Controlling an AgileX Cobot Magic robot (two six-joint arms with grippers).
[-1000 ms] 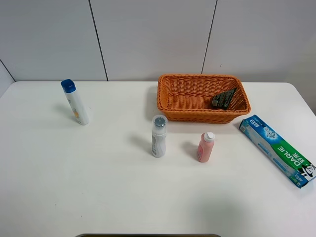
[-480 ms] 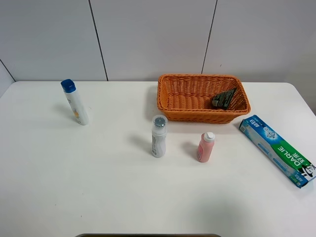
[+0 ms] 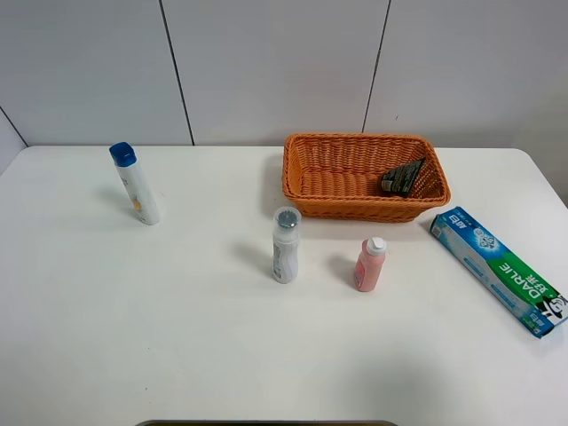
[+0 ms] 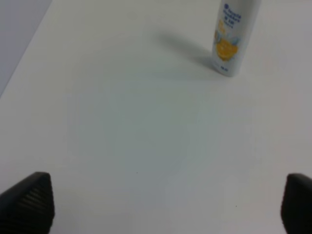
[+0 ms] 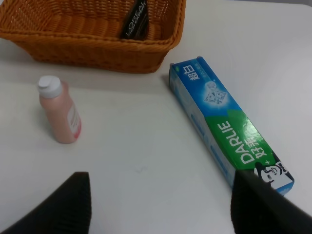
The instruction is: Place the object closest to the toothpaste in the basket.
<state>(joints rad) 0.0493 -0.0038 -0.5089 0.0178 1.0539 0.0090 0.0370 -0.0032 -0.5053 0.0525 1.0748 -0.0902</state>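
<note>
Both tools, left (image 4: 161, 204) and right (image 5: 161, 204), gape, the right one beside woven basket (image 3: 306, 182), boxy toothpaste (image 3: 497, 269), cylindrical pink bottle (image 3: 369, 264).

Orange woven basket (image 3: 355, 177) holding a dark packet (image 3: 403, 177); blue-and-green toothpaste box (image 3: 497, 269); pink bottle (image 3: 369, 264), white cap; white bottle (image 3: 135, 184), blue cap; white table (image 3: 177, 337).

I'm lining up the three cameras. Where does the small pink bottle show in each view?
Exterior high: pink bottle stands right of centre, in front of the basket.
Left wrist: not in it.
Right wrist: pink bottle, left part of the picture.
Shared landmark: the toothpaste box.
</note>
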